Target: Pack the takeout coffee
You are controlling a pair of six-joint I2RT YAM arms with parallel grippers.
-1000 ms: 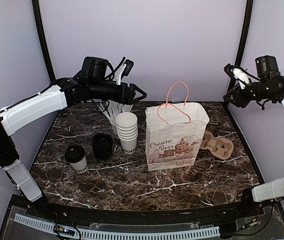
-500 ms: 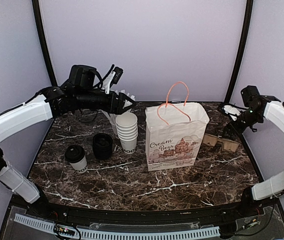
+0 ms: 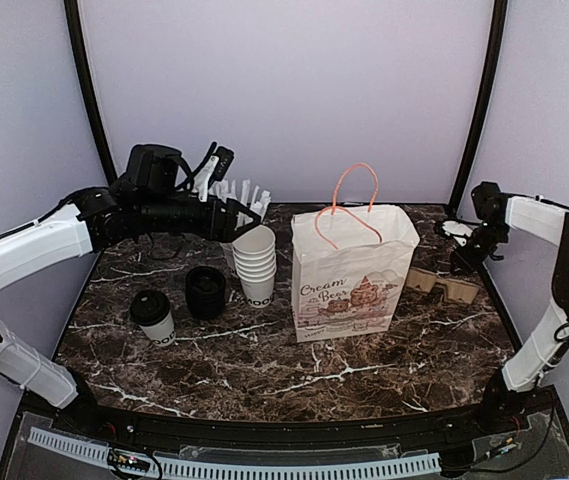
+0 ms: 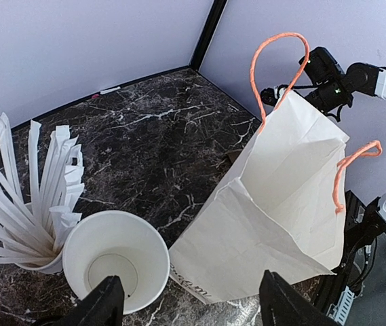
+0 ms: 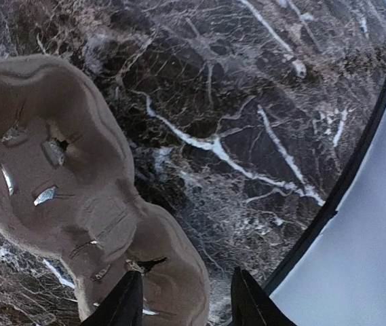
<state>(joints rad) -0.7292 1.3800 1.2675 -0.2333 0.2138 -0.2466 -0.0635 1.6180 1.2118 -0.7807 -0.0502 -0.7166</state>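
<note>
The takeout coffee (image 3: 152, 317), a white cup with a black lid, stands at the front left of the table; neither wrist view shows it. My left gripper (image 3: 254, 212) is open and empty, hovering above the stack of lidless white cups (image 3: 254, 262) and well behind the coffee. In the left wrist view its jaws (image 4: 193, 307) stand wide apart over the top cup (image 4: 114, 258) and the open paper bag (image 4: 281, 197). My right gripper (image 3: 461, 262) is open, low over the brown cardboard cup carrier (image 3: 446, 287). In the right wrist view its jaws (image 5: 184, 302) straddle the carrier's end (image 5: 64, 183).
A cup of white straws (image 3: 226, 198) stands behind the cup stack, also in the left wrist view (image 4: 30, 190). A stack of black lids (image 3: 205, 292) sits next to the coffee. The bag (image 3: 352, 272) stands upright mid-table with orange handles. The table's right edge and a frame post (image 3: 469, 110) are near the carrier.
My right arm has swung down from high at the right to just over the cardboard carrier. My left arm has drawn back to the left and dropped a little.
</note>
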